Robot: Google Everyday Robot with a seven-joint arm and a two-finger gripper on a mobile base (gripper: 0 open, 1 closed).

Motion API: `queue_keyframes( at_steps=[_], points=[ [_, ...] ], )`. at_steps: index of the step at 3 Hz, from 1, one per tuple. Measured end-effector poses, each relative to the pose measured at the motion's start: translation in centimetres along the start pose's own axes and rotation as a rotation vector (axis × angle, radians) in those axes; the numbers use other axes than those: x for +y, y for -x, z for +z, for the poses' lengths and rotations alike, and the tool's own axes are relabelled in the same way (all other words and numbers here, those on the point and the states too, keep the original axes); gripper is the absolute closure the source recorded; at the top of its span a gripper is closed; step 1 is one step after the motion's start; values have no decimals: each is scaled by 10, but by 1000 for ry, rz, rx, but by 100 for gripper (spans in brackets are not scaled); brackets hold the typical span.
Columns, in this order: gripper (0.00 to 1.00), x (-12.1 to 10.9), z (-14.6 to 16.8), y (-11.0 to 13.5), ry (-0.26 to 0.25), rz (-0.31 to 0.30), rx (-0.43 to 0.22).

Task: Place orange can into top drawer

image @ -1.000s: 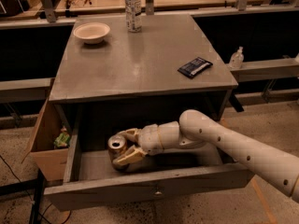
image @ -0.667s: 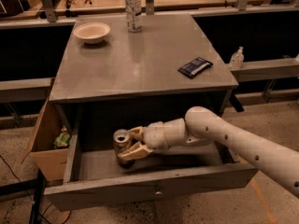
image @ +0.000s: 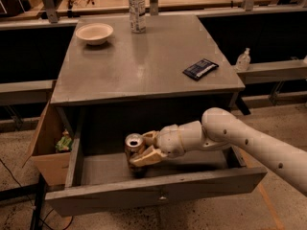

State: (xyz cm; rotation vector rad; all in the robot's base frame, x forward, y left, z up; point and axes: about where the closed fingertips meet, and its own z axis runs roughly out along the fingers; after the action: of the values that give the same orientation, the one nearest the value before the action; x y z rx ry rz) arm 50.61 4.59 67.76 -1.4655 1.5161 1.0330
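The orange can (image: pixel 133 147) is upright inside the open top drawer (image: pixel 158 193), left of its middle, with its silver top showing. My gripper (image: pixel 142 148) reaches in from the right on a white arm and is half open around the can, one finger (image: pixel 146 158) across its front and one behind. The can's base looks close to the drawer floor; I cannot tell if it touches. The drawer is pulled out towards the camera, with a small round knob (image: pixel 162 196) on its front panel.
The grey cabinet top (image: pixel 144 66) holds a white bowl (image: pixel 94 32), a clear water bottle (image: pixel 137 8) and a dark packet (image: pixel 200 69). A tan cardboard box (image: pixel 48 150) with a green item stands at the drawer's left. Benches run behind.
The gripper and can have moved a little to the right and up within the drawer. The fingers are still around the can.
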Motion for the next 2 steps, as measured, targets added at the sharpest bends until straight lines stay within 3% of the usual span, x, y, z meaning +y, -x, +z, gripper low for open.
queue_keyframes(
  at_steps=[1, 2],
  points=[
    [28, 5, -2, 1, -7, 8, -8],
    [11, 7, 2, 4, -42, -24, 6]
  ],
)
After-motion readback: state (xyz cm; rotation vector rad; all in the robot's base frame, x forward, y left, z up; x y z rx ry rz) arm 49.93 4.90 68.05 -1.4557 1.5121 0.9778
